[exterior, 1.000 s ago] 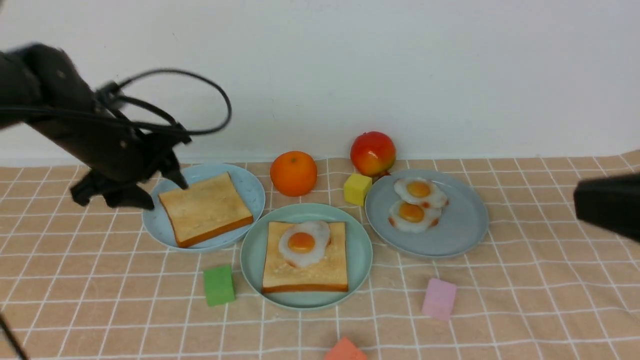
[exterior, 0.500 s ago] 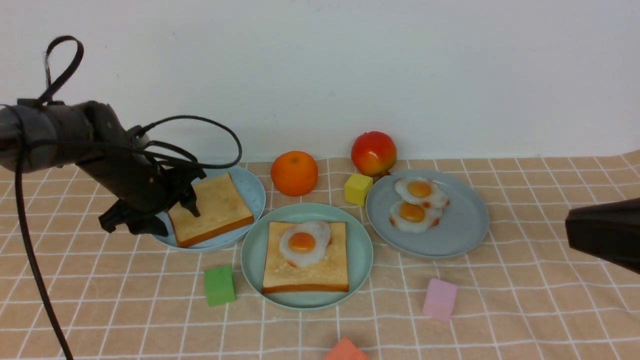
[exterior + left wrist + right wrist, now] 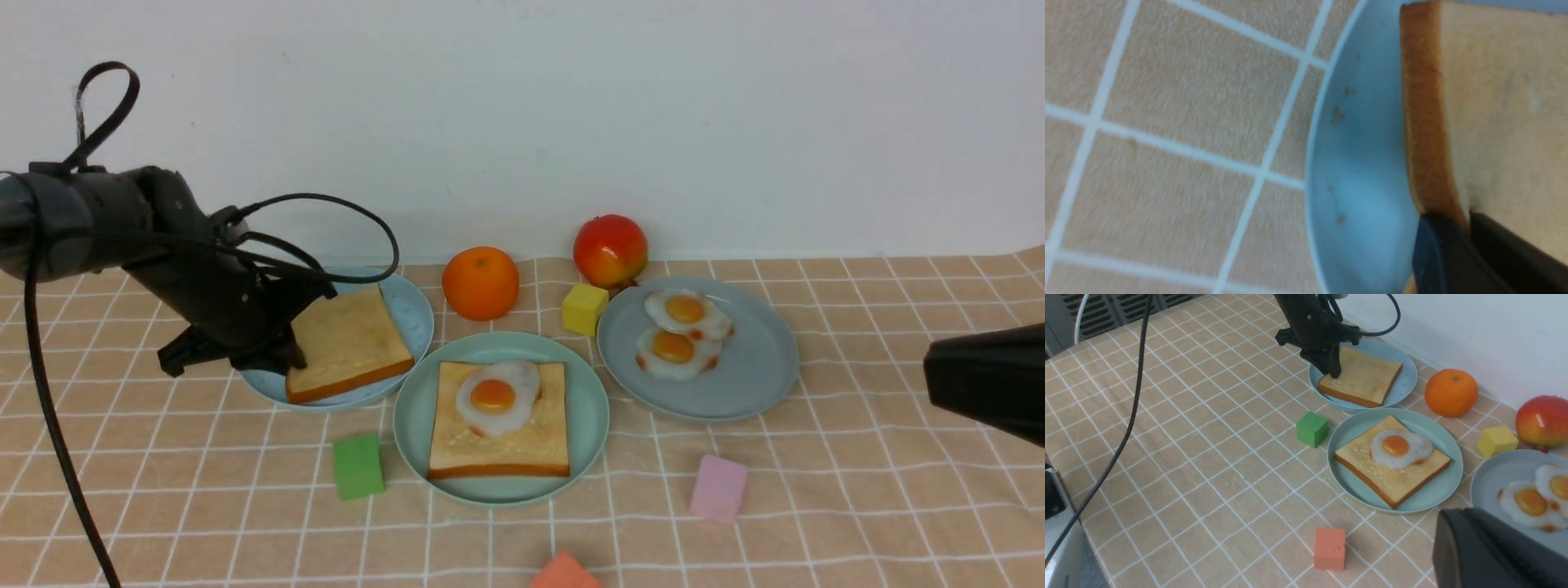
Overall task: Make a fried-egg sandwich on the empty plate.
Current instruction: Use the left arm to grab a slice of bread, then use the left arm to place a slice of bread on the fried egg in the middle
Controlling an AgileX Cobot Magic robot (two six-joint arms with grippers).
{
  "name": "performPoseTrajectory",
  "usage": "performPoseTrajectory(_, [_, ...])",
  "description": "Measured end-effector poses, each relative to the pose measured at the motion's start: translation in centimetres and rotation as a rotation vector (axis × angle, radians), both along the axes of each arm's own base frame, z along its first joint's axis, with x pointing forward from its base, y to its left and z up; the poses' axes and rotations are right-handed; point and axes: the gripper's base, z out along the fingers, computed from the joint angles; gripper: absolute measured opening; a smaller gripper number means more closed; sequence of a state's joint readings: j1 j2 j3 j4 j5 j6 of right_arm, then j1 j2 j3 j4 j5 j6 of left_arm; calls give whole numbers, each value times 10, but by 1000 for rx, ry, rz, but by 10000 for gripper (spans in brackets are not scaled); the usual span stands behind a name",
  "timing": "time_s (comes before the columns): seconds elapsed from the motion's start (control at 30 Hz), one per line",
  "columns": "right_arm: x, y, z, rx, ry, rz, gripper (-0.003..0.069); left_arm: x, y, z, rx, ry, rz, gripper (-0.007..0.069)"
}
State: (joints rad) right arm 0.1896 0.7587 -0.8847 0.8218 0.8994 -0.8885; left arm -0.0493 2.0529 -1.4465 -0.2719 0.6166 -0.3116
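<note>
**Sandwich (image 3: 500, 445) lacks only its lid; left gripper pinches the top slice on the neighbouring plate**

On the mint plate (image 3: 411, 425), at the middle of the cloth, the lower slice (image 3: 498, 457) lies flat with a fried egg (image 3: 496, 396) on its far half. The second slice (image 3: 353, 343) sits on the pale blue plate (image 3: 415, 314), just beside the mint one on the robot's left and a little farther back.

The left gripper (image 3: 287, 357) is clamped on that slice's outer edge near a corner. In the left wrist view, one finger (image 3: 1439, 253) is against the crust and the other presses the top face. The right gripper (image 3: 984, 380) hangs at the right edge, well apart from the food, with its jaws pressed together and nothing seen in them.

The step in hand looks like picking up the lid. Next it likely needs lifting clear of the blue rim, carrying to the right and nearer, squaring over the lower slice and setting down on the egg. Held at one edge, the slice may droop or swing. The domed egg may also leave it rocking.

An orange (image 3: 480, 282), a red fruit (image 3: 609, 250) and a yellow cube (image 3: 584, 309) stand behind the plates, off that path. The green cube (image 3: 357, 465) sits near the mint plate's left front, low enough to pass over. A grey-blue plate (image 3: 767, 376) with two spare eggs (image 3: 682, 331) lies to the right. A pink cube (image 3: 718, 487) and an orange-red cube (image 3: 563, 574) lie nearer the robot.
</note>
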Motion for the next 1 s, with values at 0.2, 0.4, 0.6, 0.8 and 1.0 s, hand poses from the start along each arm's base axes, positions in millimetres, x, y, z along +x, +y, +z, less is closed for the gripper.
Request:
performPoseTrajectory(0.2, [-1,1,0,7,7,8,14,-17,1,69,13,-124,-30,25])
performPoseTrajectory(0.4, [-1,2,1,24,11,12,14,-39,-10,114,-29,-193,-148,25])
performPoseTrajectory(0.6, [-1,2,1,27,11,13,22,-50,-66,101,-71,-170,-440,25])
performPoseTrajectory(0.8, [-1,2,1,29,12,14,22,-48,-110,44,-94,-41,-525,25])
performPoseTrajectory(1.0, [-3,3,0,24,31,36,34,-40,-114,10,-104,31,-472,26])
